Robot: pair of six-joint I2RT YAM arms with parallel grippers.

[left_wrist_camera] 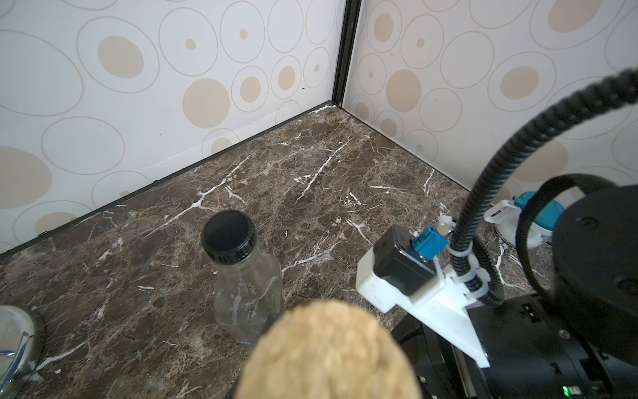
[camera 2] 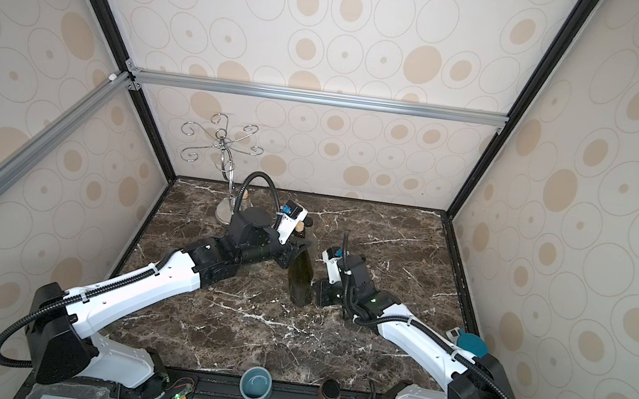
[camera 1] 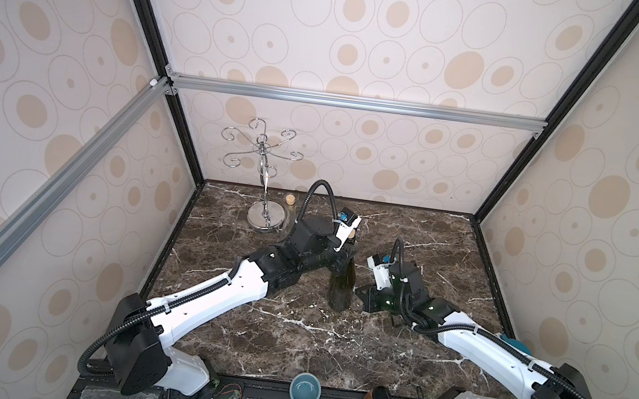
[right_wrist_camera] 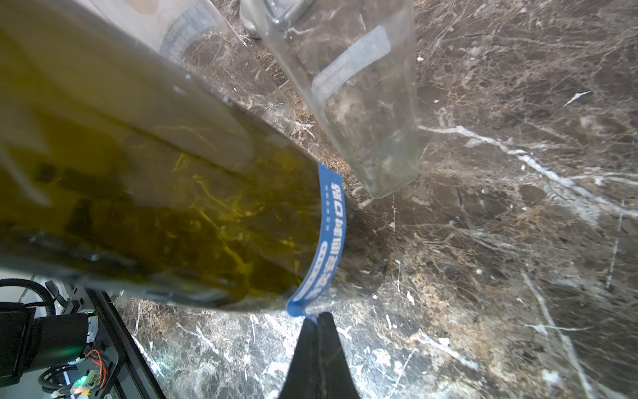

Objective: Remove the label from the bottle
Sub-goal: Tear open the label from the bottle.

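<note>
Right claw [right_wrist_camera: 318,319]: jaws pressed together, tips nipping the loose end of the blue label [right_wrist_camera: 328,235]. The label wraps the body of the green bottle [camera 1: 340,291], and most of the band lies flat against the glass. Left claw [camera 1: 344,259]: closed round the bottle's neck, just under the cork [camera 1: 352,234]. The bottle stands upright mid-surface [camera 1: 292,331], between the two arms. A clear bottle [left_wrist_camera: 241,276] with a black cap is just behind it. Wire stand [camera 1: 265,185] in the back left corner; blue cup [camera 1: 304,389] at the front edge.
</note>
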